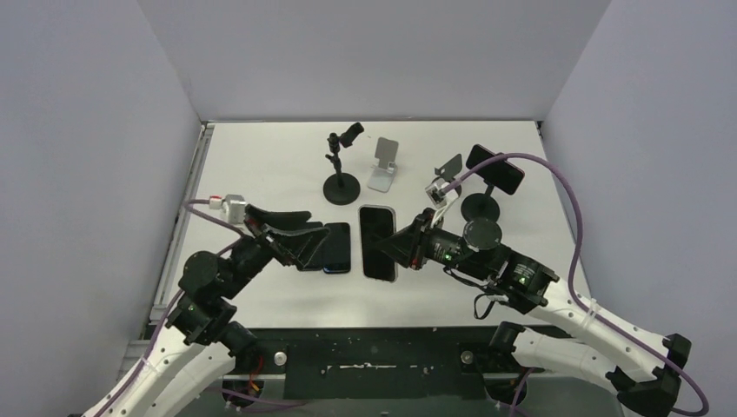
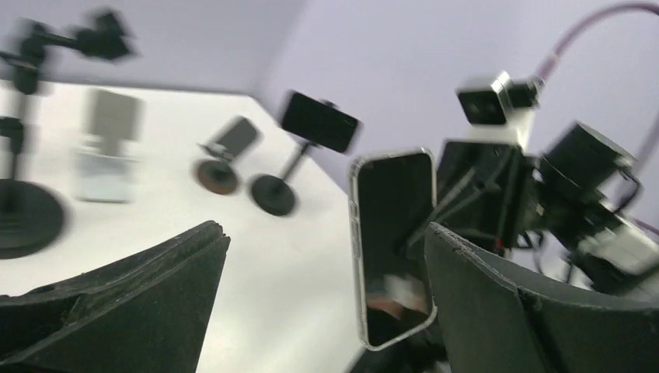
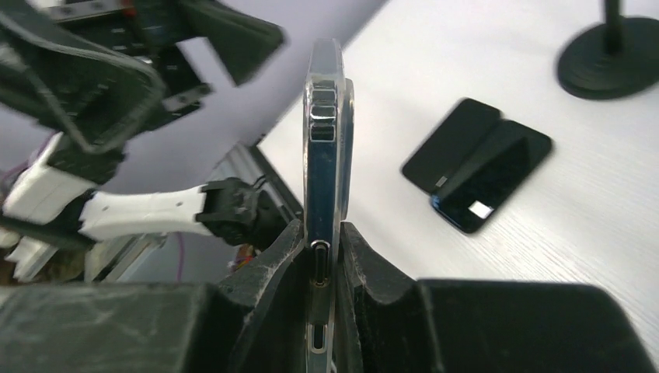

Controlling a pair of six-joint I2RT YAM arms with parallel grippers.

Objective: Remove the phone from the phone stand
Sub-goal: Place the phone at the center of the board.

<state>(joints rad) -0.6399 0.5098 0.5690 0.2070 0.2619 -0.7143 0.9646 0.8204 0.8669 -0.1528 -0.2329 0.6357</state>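
Right gripper (image 1: 395, 246) is clamped on the phone (image 1: 377, 239) at frame centre, left gripper (image 1: 304, 233) spread apart, so it should lower flat, clear of the left phones (image 1: 340, 245).

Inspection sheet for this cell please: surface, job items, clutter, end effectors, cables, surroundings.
Surface: white table.
Job's things: cased phone held edge-on; second phone mounted on round-base stand.
Clutter: two dark phones flat, side by side; black clamp stand, silver stand, small stand, all bare.
End effectors: left end effector open over the dark phones; right end effector shut on cased phone.
Cables: purple cable arches over right arm.
Surroundings: grey walls.
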